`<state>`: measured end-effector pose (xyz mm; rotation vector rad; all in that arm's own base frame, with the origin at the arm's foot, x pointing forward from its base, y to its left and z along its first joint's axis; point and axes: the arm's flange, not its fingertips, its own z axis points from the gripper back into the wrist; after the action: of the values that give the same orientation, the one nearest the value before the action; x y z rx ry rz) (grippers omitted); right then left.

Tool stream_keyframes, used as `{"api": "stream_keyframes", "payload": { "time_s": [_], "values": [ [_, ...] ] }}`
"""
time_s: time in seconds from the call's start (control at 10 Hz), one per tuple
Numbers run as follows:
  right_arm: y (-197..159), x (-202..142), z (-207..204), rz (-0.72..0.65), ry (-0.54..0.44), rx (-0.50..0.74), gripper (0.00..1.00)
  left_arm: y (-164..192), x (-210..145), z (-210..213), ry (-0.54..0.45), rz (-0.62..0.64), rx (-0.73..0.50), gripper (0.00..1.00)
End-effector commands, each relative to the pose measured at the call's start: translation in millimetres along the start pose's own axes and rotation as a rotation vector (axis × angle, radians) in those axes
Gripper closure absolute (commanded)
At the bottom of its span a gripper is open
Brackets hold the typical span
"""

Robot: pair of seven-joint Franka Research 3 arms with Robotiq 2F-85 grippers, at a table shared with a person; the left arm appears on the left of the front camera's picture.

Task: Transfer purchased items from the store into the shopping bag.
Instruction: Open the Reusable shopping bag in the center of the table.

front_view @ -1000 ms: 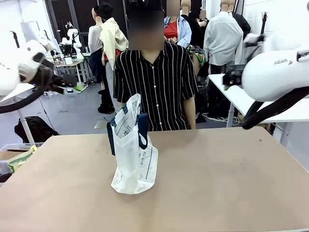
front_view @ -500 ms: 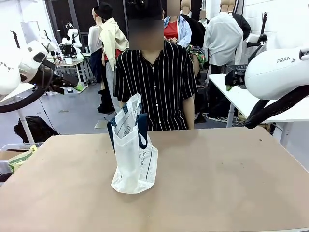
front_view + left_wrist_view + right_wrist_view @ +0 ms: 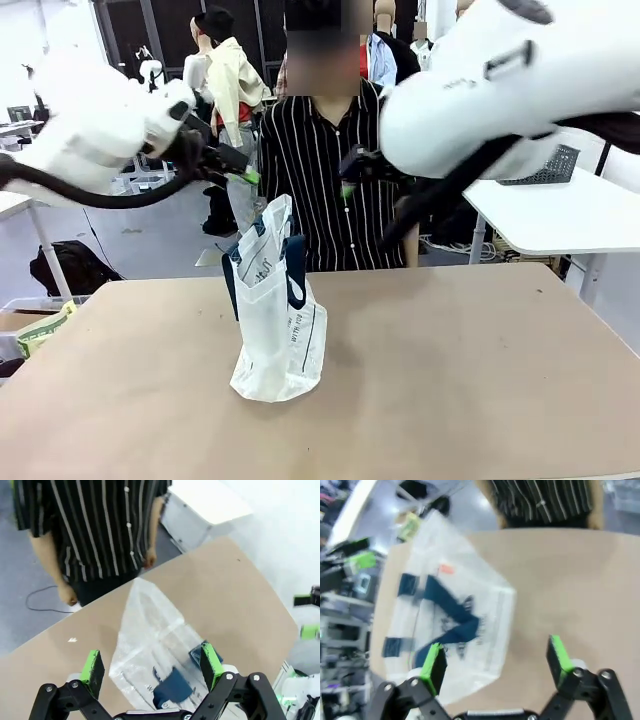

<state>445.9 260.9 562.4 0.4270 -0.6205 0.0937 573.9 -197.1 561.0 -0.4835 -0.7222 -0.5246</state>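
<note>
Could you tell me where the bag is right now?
In the front view, the bag stands on the table, left of centre, directly in front of the person.

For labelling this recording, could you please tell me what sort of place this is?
Probably a robotics lab, not a shop: the left arm and right arm over a plain table, a white workbench behind, a cable on the floor.

shopping bag (image 3: 275,320) on table (image 3: 480,380), person (image 3: 325,180) behind it, left tool (image 3: 151,662) and right tool (image 3: 496,659) above
</note>
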Motion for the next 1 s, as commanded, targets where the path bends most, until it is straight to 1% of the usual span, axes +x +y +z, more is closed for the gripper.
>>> {"api": "stream_keyframes", "payload": {
  "time_s": [0.0,0.1,0.2,0.3,0.4,0.5,0.6,0.7,0.9],
  "values": [
    [0.9,11.7,-17.1,-0.096,0.132,0.132,0.00,28.9,15.9,-24.3,0.070,0.002,-0.028,0.00],
    [-6.0,10.1,-16.5,-0.051,0.150,0.148,0.00,0.0,0.0,0.0,0.000,0.000,0.000,0.00],
    [18.3,0.6,-16.9,-0.047,0.060,0.074,0.00,0.0,0.0,0.0,0.000,0.000,0.000,0.00],
    [23.3,1.3,-26.8,-0.067,0.108,0.124,0.00,14.9,4.4,-29.3,0.046,0.013,-0.032,0.00],
    [32.4,-3.9,-23.2,-0.028,0.176,0.099,0.00,7.1,-2.9,-34.5,0.081,0.019,-0.007,0.00],
    [53.0,-9.8,-32.3,-0.037,0.235,0.066,0.00,0.2,-8.2,-38.0,0.106,-0.004,0.065,0.00],
    [72.4,-16.9,-41.2,-0.037,0.308,0.061,0.00,-4.6,-12.5,-40.4,0.135,-0.002,0.074,0.00],
    [79.0,-17.8,-45.7,-0.034,0.330,0.059,0.00,-8.0,-15.8,-44.1,0.153,0.000,0.092,0.00],
    [91.9,-29.5,-59.8,-0.034,0.362,-0.009,0.00,-16.2,-24.5,-40.1,0.168,-0.009,0.095,0.00]
  ]
}}
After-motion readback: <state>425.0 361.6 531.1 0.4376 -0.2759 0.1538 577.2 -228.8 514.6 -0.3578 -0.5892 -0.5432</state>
